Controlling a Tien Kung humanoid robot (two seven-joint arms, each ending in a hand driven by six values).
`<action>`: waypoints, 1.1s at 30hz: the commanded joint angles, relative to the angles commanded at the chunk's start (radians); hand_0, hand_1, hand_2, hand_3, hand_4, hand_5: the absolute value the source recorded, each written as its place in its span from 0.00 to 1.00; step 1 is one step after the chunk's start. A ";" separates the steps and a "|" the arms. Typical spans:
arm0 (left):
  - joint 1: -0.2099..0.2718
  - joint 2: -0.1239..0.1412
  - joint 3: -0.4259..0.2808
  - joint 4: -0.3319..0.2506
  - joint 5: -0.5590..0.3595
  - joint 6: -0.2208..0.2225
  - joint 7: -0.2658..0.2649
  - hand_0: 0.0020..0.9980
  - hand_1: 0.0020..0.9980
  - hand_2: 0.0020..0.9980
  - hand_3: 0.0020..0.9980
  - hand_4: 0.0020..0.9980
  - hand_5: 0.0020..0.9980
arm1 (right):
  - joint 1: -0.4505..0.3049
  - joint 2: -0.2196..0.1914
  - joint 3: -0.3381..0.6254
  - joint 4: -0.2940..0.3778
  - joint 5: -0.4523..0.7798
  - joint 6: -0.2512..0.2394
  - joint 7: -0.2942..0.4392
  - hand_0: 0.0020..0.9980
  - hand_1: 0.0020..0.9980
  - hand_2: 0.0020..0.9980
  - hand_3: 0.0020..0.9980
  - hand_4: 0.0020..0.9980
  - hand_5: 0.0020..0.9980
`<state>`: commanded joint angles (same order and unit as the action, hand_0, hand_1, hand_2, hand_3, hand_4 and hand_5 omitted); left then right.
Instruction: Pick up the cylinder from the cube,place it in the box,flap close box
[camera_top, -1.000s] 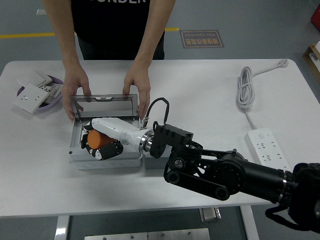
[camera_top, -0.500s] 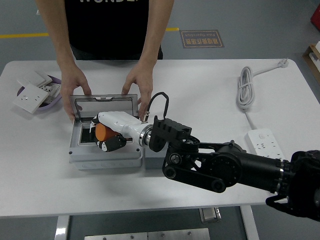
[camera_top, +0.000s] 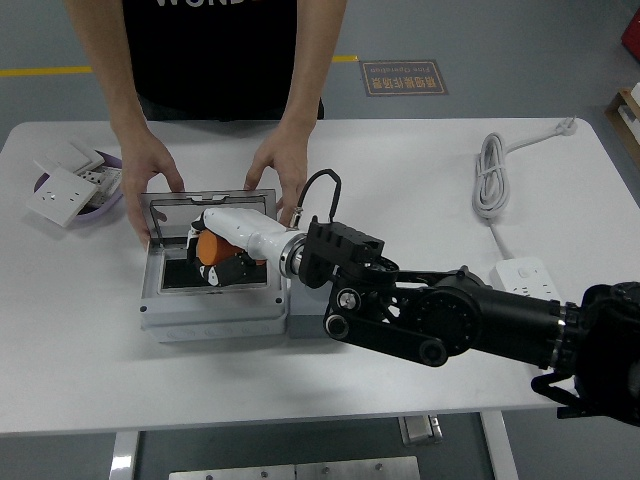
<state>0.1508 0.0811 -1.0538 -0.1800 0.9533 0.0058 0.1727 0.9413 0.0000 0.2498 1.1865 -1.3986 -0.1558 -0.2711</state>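
Note:
My right hand (camera_top: 215, 258) is curled around an orange cylinder (camera_top: 210, 246) and holds it over the open grey box (camera_top: 210, 312) at the left of the table. The box's clear lid (camera_top: 205, 208) stands open at its far side. A person at the far side holds the lid with both hands, one hand (camera_top: 152, 166) at its left corner and one hand (camera_top: 282, 165) at its right. A grey cube (camera_top: 302, 322) shows just right of the box, mostly hidden by my arm. My left hand is out of view.
A purple bowl (camera_top: 108, 203) with white socket plates (camera_top: 60, 192) sits at the far left. A coiled white cable (camera_top: 492, 178) and a white power strip (camera_top: 530, 285) lie at the right. My black right arm (camera_top: 470, 325) crosses the table's front right.
My right hand has moved down and away from me with the orange cylinder, from the box's front to near the lid. The person's hands stay on the lid.

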 joint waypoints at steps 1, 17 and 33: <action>0.000 0.000 0.000 0.000 0.000 0.000 0.000 0.92 0.85 0.86 0.95 0.00 0.00 | 0.001 0.000 -0.001 -0.001 -0.003 0.004 -0.002 0.69 0.59 0.60 0.54 0.00 0.10; 0.001 0.004 -0.003 0.000 0.010 -0.001 0.001 0.92 0.85 0.86 0.95 0.00 0.00 | 0.046 0.000 -0.016 -0.007 -0.109 0.070 -0.062 0.79 0.72 0.76 0.78 0.73 0.32; 0.001 -0.001 0.015 0.000 0.000 -0.003 -0.004 0.92 0.85 0.86 0.95 0.00 0.00 | 0.010 0.000 0.030 0.064 -0.012 0.085 -0.046 0.80 0.73 0.77 0.79 0.80 0.25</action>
<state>0.1520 0.0798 -1.0385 -0.1800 0.9536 0.0024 0.1691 0.9512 0.0000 0.2794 1.2500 -1.4110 -0.0706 -0.3175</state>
